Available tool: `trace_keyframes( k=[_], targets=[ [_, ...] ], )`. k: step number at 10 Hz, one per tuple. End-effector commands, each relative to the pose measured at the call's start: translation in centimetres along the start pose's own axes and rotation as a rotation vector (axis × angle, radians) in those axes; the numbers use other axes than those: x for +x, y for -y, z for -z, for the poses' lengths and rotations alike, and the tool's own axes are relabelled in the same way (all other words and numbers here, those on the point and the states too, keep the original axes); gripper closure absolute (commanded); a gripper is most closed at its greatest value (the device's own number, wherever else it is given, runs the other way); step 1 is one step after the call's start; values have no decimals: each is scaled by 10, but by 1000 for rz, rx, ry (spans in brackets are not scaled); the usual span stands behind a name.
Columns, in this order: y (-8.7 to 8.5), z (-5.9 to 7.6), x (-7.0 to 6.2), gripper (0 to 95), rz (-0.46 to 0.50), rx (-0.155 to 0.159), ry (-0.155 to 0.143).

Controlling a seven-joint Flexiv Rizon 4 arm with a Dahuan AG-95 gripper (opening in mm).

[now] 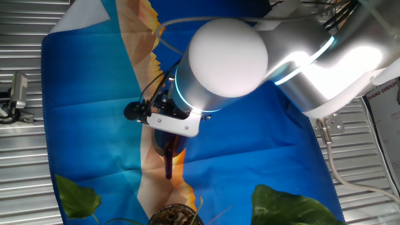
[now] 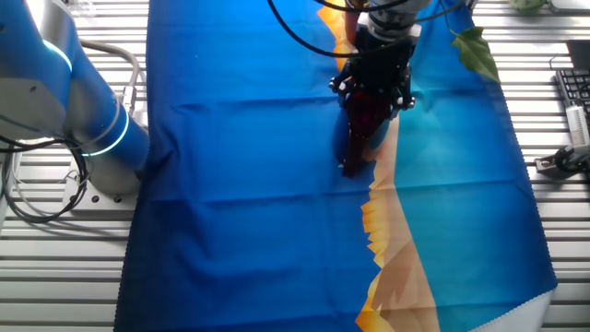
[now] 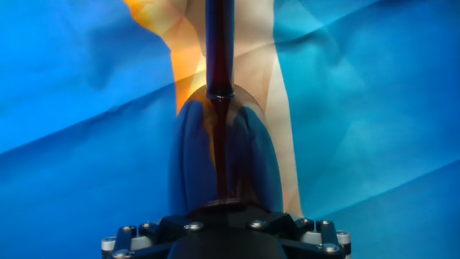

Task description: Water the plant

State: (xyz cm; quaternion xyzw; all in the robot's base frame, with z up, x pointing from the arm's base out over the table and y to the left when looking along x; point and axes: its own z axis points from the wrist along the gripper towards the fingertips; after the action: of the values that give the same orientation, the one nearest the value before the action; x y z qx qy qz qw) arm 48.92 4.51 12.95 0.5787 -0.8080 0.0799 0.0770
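The plant's small round dark pot (image 1: 175, 216) with brown soil and dry stalks sits at the bottom edge of one fixed view. Broad green leaves (image 1: 292, 205) lie right of it, and another leaf (image 1: 76, 196) lies left. One leaf (image 2: 475, 51) shows in the other fixed view. My gripper (image 1: 169, 133) is shut on the dark red watering vessel (image 1: 169, 149). Its long spout (image 1: 168, 169) points toward the pot, its tip short of the rim. In the hand view the vessel (image 3: 223, 162) fills the middle and its spout (image 3: 218, 43) runs away from the gripper (image 3: 224, 210), whose fingers are hidden.
A blue and orange cloth (image 1: 94, 112) covers the slatted metal table (image 1: 25, 156). A metal fixture (image 1: 15, 94) stands at its left. The arm's base (image 2: 88, 120) with cables, a keyboard (image 2: 576, 92) and a hand tool (image 2: 562, 161) sit beside the cloth.
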Motion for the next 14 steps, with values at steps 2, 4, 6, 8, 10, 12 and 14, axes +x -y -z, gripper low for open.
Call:
trace_keyframes(
  k=[2, 4, 6, 8, 10, 12, 14],
  targets=[
    [0, -1, 0, 950, -9, -8, 16],
    [0, 0, 0, 950, -7, -3, 20],
    [0, 0, 0, 760, -2, -6, 29],
    [0, -1, 0, 570, 4, -3, 36],
    [0, -1, 0, 380, 6, -4, 40],
    [0, -1, 0, 380, 6, -4, 40],
    [0, -1, 0, 380, 6, -4, 40]
  ],
)
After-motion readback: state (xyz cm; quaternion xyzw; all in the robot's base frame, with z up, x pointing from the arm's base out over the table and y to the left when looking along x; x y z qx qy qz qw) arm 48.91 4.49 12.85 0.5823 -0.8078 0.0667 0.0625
